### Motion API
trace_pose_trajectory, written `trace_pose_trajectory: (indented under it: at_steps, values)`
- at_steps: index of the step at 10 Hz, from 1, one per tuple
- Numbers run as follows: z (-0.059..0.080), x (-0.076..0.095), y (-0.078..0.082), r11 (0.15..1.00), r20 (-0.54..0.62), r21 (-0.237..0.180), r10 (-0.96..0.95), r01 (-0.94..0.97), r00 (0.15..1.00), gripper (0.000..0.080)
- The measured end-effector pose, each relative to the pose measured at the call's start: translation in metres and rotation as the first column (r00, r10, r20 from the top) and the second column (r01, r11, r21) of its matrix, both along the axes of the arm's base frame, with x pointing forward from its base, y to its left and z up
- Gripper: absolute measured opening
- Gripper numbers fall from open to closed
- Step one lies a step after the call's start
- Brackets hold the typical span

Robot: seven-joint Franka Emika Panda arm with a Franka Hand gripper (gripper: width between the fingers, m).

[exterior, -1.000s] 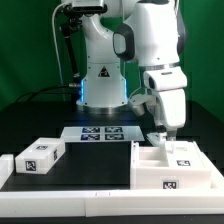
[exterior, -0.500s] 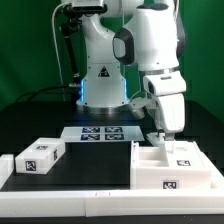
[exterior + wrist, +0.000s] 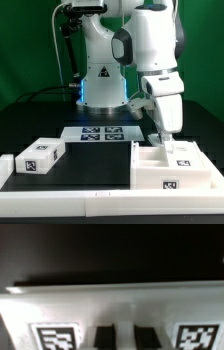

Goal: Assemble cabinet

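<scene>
**A:** Where is the cabinet?

**B:** The cabinet body, a white open-topped box, sits on the black worktop at the exterior view's right. A square black-and-white front tag shows on its near face. An inner tag shows on a white piece lying inside it.

**A:** And the hand?

**B:** The hand hangs straight down at the cabinet body's far edge, near the middle of it. Its tips are below the body's top edge, but I cannot tell whether they touch it.

**A:** Is it open or closed?

**B:** It is nearly closed, but I cannot tell whether it is moving. In the wrist view two dark fingers stand side by side over a white surface of the body, with a pale strip between them. The picture is too blurred to show whether they clamp anything. The flanking tags lie one on each side of the fingers.

**A:** What else lies around the body?

**B:** A small white block lies flat on the worktop, well apart from the body towards the exterior view's left, with the block's tag facing up. The marker board lies behind the body, between it and the robot's base. A low white rim runs along the worktop's near side, just in front of the body.
</scene>
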State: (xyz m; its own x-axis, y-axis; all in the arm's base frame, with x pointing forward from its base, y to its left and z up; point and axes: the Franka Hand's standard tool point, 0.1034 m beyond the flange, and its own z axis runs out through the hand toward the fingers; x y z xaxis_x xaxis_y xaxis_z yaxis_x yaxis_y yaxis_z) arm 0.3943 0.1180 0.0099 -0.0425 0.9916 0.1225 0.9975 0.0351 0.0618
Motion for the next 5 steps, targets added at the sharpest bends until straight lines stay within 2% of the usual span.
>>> trace_pose_trajectory:
  at_steps: [4,5]
  values:
    - [0.0012,0.0001,-0.0008,1.000,-0.004,-0.003,-0.007,0.006,1.000,0.0071]
    - [0.0095,0.0008,-0.0062,0.999,-0.024,-0.025,-0.037,0.037,0.999,0.0071]
